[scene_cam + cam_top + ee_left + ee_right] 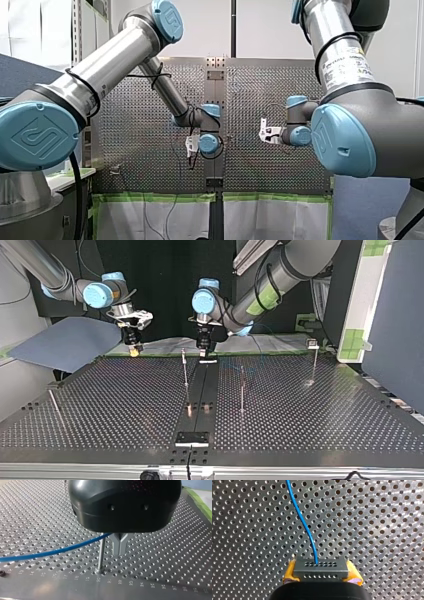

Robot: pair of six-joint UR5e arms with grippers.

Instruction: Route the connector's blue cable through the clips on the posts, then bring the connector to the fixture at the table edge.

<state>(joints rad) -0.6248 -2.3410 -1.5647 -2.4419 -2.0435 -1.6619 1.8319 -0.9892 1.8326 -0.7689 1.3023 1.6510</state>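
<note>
Across the perforated surface (310, 415), in the top view, both arms reach in over the far edge, my right arm (45, 270) at that view's left and my left arm (280, 275) at its right. My left hand (120, 553) hangs low over the surface with its metal fingers drawn together; whether they pinch anything does not show. My right hand (322, 576) grips the connector (321, 566) between its yellow pads (290, 573). A thin post (101, 555) stands just beside the left fingers. The blue cable (303, 525) leaves the connector over the surface and, in the left wrist view, crosses the post just under the hand's body.
</note>
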